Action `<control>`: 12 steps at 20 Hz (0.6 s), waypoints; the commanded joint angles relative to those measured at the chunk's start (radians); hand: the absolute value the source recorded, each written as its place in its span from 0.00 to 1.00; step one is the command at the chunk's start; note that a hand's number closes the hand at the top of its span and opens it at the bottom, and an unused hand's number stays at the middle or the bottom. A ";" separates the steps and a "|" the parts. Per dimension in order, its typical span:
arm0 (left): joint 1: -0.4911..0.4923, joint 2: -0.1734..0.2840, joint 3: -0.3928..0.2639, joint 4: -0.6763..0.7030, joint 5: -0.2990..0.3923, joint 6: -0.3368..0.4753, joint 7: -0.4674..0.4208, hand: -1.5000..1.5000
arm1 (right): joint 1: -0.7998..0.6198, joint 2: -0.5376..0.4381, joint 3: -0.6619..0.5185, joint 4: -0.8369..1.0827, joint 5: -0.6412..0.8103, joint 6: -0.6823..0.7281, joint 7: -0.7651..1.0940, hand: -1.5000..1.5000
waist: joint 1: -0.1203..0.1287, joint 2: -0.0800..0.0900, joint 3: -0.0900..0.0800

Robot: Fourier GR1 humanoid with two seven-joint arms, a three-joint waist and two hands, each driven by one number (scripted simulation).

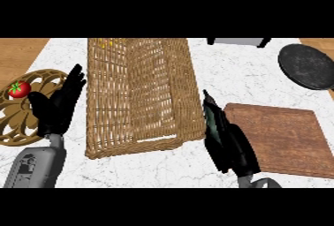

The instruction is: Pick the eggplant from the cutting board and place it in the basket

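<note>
The wicker basket (140, 95) sits mid-counter. Just right of it, the right hand (228, 141) is clenched around the dark eggplant (212, 115), between basket and cutting board (280, 137). Left of the basket, the left hand (58, 106) rests released, fingers up, beside a tomato (19, 89)

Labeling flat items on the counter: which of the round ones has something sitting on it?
The pale wooden openwork trivet at the left edge, beside the left hand; a red tomato sits on it. The dark round pan at upper right carries nothing.
</note>
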 commanded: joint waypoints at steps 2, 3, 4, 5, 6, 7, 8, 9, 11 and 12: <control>-0.016 0.005 0.014 0.008 -0.009 0.019 0.001 0.50 | 0.034 0.166 0.327 -0.116 -0.094 0.038 -0.129 1.00 | 0.016 0.033 0.034; -0.008 -0.004 0.020 0.004 -0.012 0.040 0.013 0.50 | 0.033 0.168 0.381 -0.149 -0.050 0.022 -0.115 1.00 | 0.001 0.029 0.031; 0.003 0.026 0.038 0.003 -0.009 0.027 0.019 0.50 | 0.053 0.169 0.437 -0.185 -0.026 0.005 -0.099 1.00 | -0.013 0.027 0.030; 0.023 0.022 0.048 0.027 -0.008 0.032 -0.005 0.50 | 0.059 0.170 0.497 -0.205 0.012 -0.018 -0.074 1.00 | -0.035 0.032 0.029; 0.033 0.014 0.058 0.027 0.000 0.036 -0.031 0.50 | 0.021 0.171 0.536 -0.158 0.036 -0.074 -0.032 1.00 | -0.038 0.039 0.030; 0.046 0.020 0.059 -0.033 0.008 0.038 0.017 0.50 | 0.048 0.172 0.612 -0.235 0.086 -0.099 0.046 1.00 | -0.044 0.033 0.030; 0.065 0.019 0.052 -0.054 0.004 0.037 0.028 0.50 | 0.022 0.172 0.644 -0.245 0.095 -0.118 0.111 1.00 | -0.046 0.035 0.031; 0.021 0.061 0.098 0.004 0.031 0.005 0.002 0.50 | 0.022 0.171 0.676 -0.283 0.120 -0.110 0.166 1.00 | -0.059 0.036 0.030; 0.034 0.041 0.083 0.002 0.026 0.007 -0.009 0.50 | -0.100 0.169 0.629 -0.254 0.072 -0.157 0.238 1.00 | -0.051 0.040 0.030; 0.058 0.024 0.059 -0.019 0.004 0.021 -0.023 0.50 | -0.099 0.169 0.606 -0.246 0.026 -0.172 0.208 1.00 | -0.047 0.041 0.031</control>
